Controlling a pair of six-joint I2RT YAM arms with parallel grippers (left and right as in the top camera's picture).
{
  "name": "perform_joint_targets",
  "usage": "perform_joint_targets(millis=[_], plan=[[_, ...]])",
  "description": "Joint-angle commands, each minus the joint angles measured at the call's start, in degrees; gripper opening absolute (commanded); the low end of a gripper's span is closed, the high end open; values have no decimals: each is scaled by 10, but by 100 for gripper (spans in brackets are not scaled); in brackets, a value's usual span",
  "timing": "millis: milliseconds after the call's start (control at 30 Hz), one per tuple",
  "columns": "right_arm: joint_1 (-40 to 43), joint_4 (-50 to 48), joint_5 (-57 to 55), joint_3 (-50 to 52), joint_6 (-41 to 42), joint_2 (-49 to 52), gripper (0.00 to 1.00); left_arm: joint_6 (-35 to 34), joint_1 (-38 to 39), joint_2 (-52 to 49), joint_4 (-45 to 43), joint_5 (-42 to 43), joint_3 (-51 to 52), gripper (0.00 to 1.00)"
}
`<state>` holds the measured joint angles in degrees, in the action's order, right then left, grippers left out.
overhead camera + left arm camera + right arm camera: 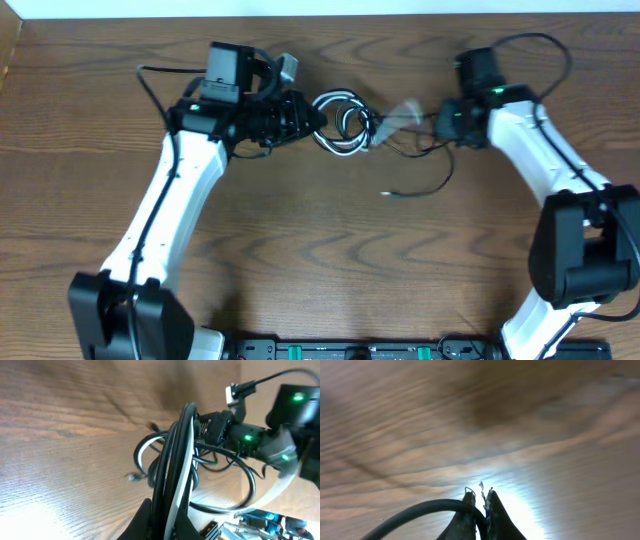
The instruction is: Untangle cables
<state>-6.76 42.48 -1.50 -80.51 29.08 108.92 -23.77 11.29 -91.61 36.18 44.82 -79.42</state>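
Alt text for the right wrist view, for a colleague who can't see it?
The right gripper is shut behind a thin black cable that curves away to the lower left, over a blurred wooden table.

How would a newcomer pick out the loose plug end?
Above the wooden table, find the black-and-white cable coil. To its right, nearer the robot, a thin black cable curves away; its small plug lies alone on bare wood.

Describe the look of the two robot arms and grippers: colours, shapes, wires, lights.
Left arm and right arm: white rounded links between bulky black joints, black wires running alongside, a green light near the right wrist. Left gripper and right gripper: dark, with narrow tapering fingers.
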Motion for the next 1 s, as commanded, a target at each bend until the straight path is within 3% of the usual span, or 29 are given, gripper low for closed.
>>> perform_joint_targets(millis=[0,233,400,533,633,700,800,867,967], plan=[[50,18,-75,-1,-20,3,1,11,-25,14,11,-13,-9,8],[133,59,-72,-1,-30,3,3,32,-75,16,16,-34,-11,7],[191,82,-9,-1,-36,3,1,31,-132,33,-2,0,-31,8],[208,77,86,-2,-106,3,2,31,-145,60,-18,13,-31,7],[208,88,122,-11,-138,3,7,31,-142,67,-16,15,-31,7],[208,92,258,-26,-254,3,17,31,-139,68,-16,35,-31,7],[203,134,444,-59,-402,3,44,35,-127,67,-16,54,-31,7],[197,164,484,-92,-429,3,56,36,-114,67,-16,56,-31,7],[177,187,485,-141,-429,2,61,39,-89,67,-16,56,-31,7]])
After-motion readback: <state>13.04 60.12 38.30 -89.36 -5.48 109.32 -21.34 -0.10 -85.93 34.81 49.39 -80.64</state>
